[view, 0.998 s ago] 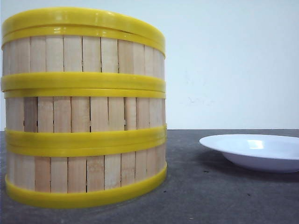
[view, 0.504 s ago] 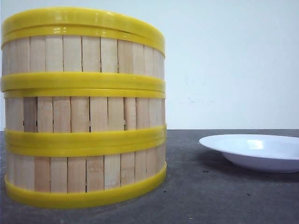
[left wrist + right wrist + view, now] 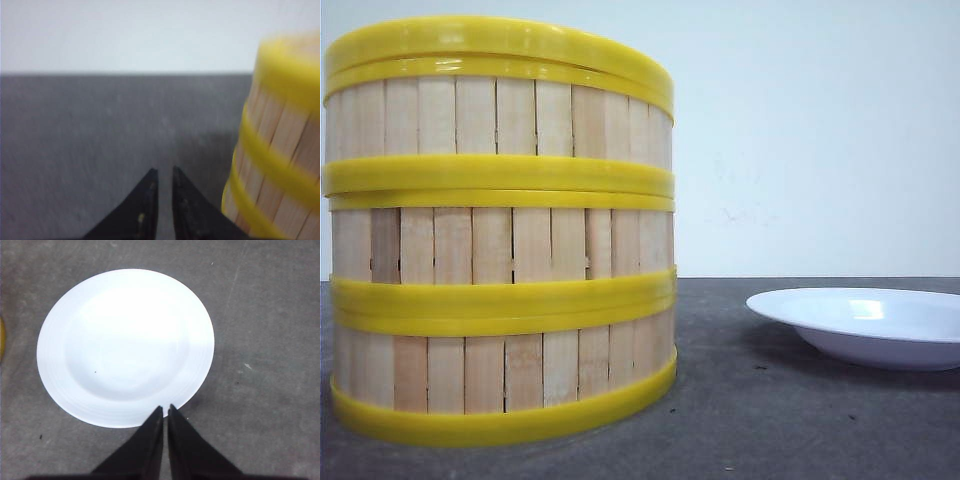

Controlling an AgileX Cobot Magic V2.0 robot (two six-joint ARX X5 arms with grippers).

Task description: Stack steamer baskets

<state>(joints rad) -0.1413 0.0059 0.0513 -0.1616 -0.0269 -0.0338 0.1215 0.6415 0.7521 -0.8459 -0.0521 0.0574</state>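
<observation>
front view sits low, close in front of the baskets [image 3: 500,230]; right wrist looks down on the plate [image 3: 125,347] both share.

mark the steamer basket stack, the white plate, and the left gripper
steamer basket stack [image 3: 500,230]: front view, middle basket's slat wall
white plate [image 3: 125,347]: right wrist view, centre of its well
left gripper [image 3: 165,182]: left wrist view, between the fingers' tips
</observation>
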